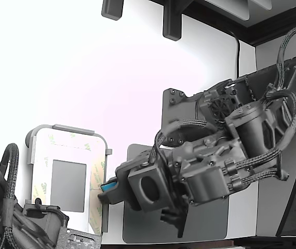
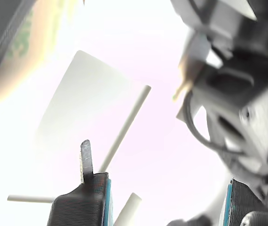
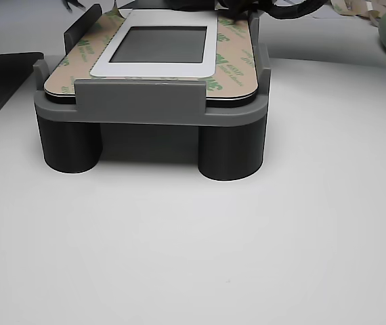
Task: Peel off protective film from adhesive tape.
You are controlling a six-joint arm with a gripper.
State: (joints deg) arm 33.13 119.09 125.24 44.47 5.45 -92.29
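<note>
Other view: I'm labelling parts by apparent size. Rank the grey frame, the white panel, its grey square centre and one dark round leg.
1. Grey frame
2. White panel
3. Grey square centre and a dark round leg: alike; the leg is nearer, so unranked.

1 white panel (image 3: 154, 66), 2 tan film strips (image 3: 230, 64), 1 grey fixture (image 3: 149, 108), 1 grey mat (image 1: 189, 223).

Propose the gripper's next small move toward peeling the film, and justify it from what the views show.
Probably ease the gripper in to pinch the protective film along the panel's near side. Its jaws stand open with nothing between them, right beside that strip, and the tan liner still covers the panel edges in the grey fixture.
</note>
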